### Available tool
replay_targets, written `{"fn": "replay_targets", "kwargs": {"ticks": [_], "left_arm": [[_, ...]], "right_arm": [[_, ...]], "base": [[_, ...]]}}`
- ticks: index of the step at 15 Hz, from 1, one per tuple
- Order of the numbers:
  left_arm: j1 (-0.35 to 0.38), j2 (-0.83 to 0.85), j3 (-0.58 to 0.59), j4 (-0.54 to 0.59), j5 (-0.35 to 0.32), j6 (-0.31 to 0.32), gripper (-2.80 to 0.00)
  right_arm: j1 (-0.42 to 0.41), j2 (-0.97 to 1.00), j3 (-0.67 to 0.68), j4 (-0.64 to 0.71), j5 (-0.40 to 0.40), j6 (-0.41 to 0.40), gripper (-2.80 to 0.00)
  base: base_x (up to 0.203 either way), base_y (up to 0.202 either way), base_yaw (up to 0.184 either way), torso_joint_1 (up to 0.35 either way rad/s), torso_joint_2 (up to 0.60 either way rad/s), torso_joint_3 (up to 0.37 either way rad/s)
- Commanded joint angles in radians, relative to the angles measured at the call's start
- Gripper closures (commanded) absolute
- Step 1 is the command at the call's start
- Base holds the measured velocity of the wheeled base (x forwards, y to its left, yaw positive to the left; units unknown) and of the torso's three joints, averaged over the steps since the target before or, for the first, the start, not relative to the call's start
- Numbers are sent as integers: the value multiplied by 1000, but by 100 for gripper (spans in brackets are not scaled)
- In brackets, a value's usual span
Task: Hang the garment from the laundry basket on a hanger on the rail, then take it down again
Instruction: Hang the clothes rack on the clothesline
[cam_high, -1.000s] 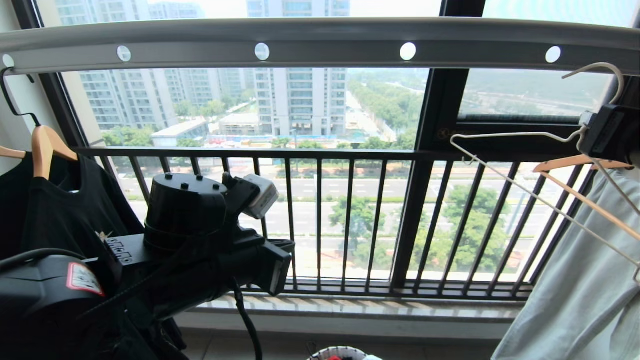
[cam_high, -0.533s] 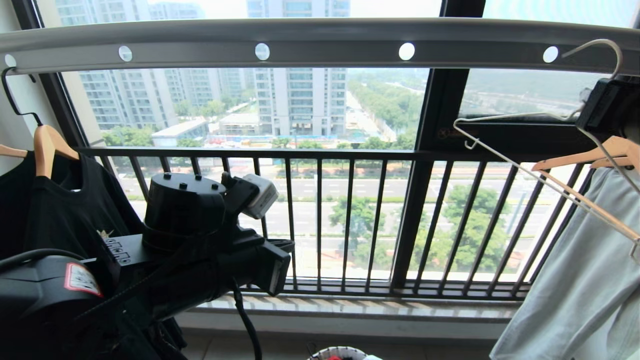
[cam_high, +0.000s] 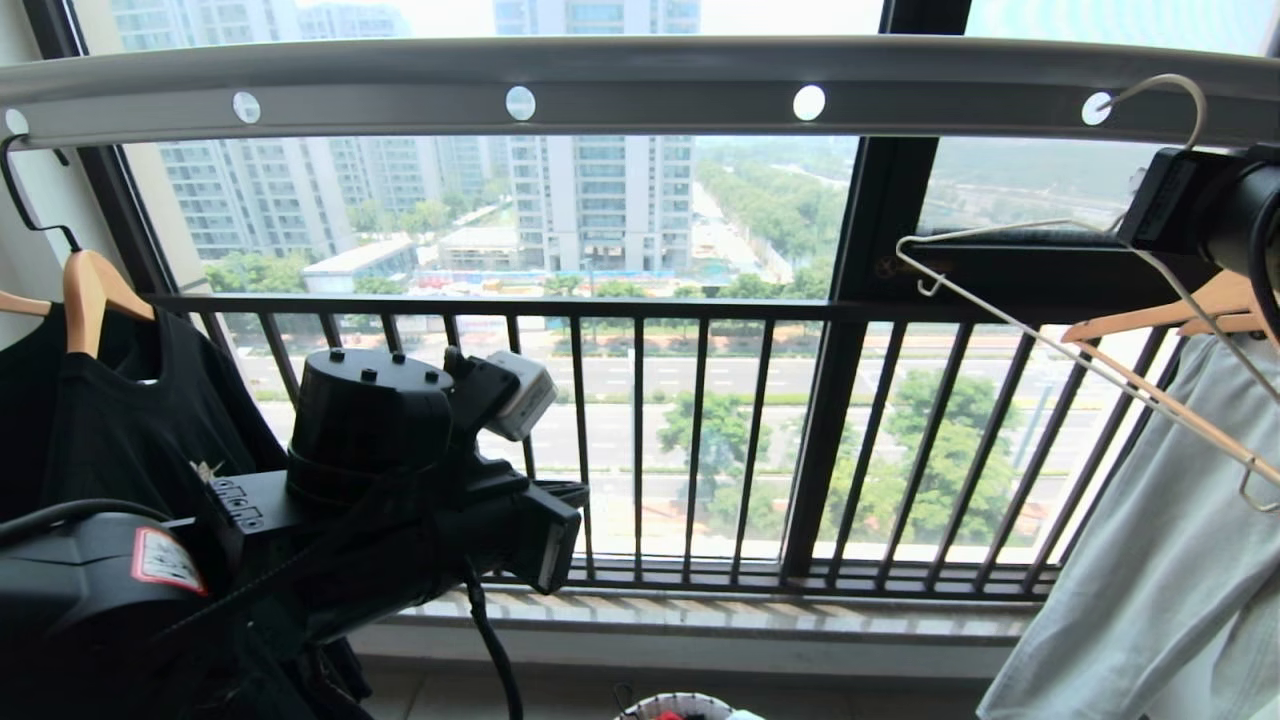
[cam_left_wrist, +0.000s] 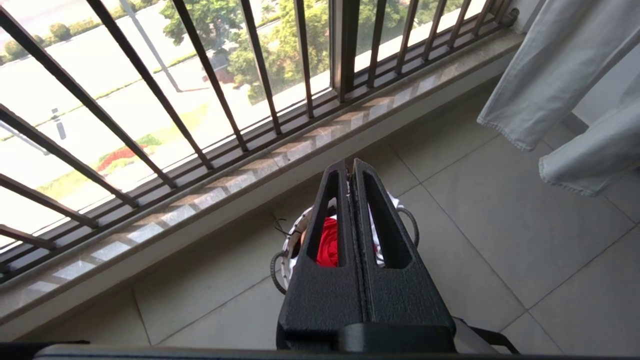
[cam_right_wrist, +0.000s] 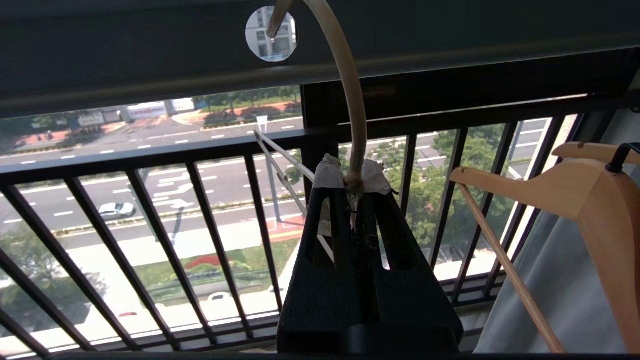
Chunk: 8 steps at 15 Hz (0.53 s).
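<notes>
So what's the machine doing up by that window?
Its right gripper is shut on the twisted neck of a bare white wire hanger, holding the hook tip at a hole in the grey rail. The left gripper is shut and empty above the laundry basket, where the red garment lies.

Rail (cam_high: 640, 85) overhead: black shirt (cam_high: 120, 420) hung at left end, hanger (cam_high: 1150, 250) at right, pale cloth (cam_high: 1160, 580) below it; basket (cam_high: 680, 708) on floor beneath.
</notes>
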Motion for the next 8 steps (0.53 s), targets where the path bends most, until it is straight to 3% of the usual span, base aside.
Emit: {"fn": "replay_targets", "kwargs": {"ticks": [1,8], "left_arm": [[0,1,0,-3,1,-1,0],[0,-12,-1,-4,2,-1,0]], "right_arm": [[0,26,-16,-3,-1,-5,0],[2,86,-29,-4,-2,-11,0]], "base": [[0,0,0,0,0,0],[0,0,0,0,0,0]]}}
